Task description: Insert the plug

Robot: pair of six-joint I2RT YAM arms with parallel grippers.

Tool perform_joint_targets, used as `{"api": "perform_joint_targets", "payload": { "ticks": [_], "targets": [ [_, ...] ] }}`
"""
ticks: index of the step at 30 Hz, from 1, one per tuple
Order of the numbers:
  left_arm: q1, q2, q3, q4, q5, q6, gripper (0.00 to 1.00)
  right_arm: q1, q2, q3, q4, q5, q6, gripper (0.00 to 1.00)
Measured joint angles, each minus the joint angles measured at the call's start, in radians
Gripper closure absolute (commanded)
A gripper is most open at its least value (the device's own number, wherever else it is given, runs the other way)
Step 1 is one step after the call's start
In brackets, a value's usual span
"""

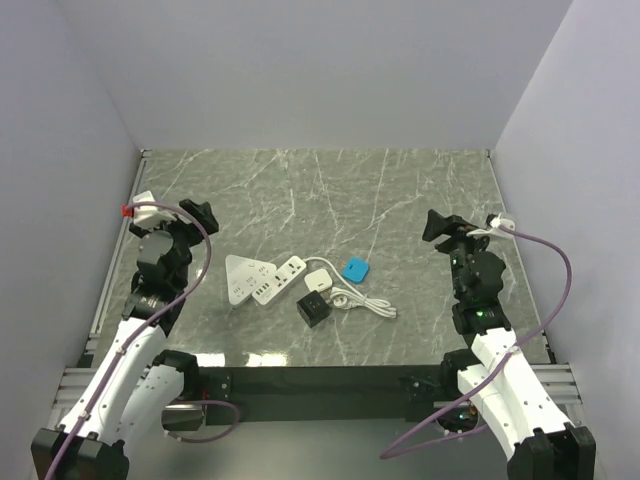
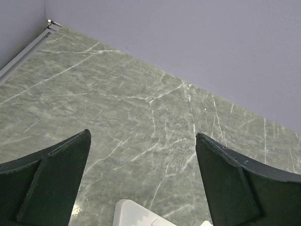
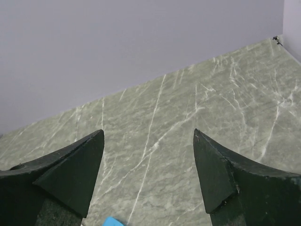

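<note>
A white triangular power strip and a white bar-shaped power strip lie side by side left of the table's middle. A black cube adapter sits just in front of them. A white plug with a white cable lies next to it. My left gripper is open and empty, left of the strips; a corner of the triangular strip shows at the bottom of the left wrist view. My right gripper is open and empty, to the right.
A small blue object lies right of the plug; its edge shows in the right wrist view. Grey walls close the marble table on three sides. A metal rail runs along the left edge.
</note>
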Motion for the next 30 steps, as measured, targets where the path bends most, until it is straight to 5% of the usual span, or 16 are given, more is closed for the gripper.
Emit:
{"api": "perform_joint_targets", "payload": {
  "ticks": [7,12,30],
  "targets": [
    [0.0,0.071,0.0,0.006,-0.01,0.01,0.0,0.021,0.054,0.053,-0.074,0.037,0.005,0.17],
    [0.0,0.143,0.0,-0.002,-0.006,0.019,0.01,0.161,0.182,0.174,-0.142,0.109,-0.004,0.17],
    [0.0,0.122,-0.003,0.06,0.129,0.006,0.0,0.377,0.383,0.216,-0.309,0.175,0.077,0.17]
  ]
}}
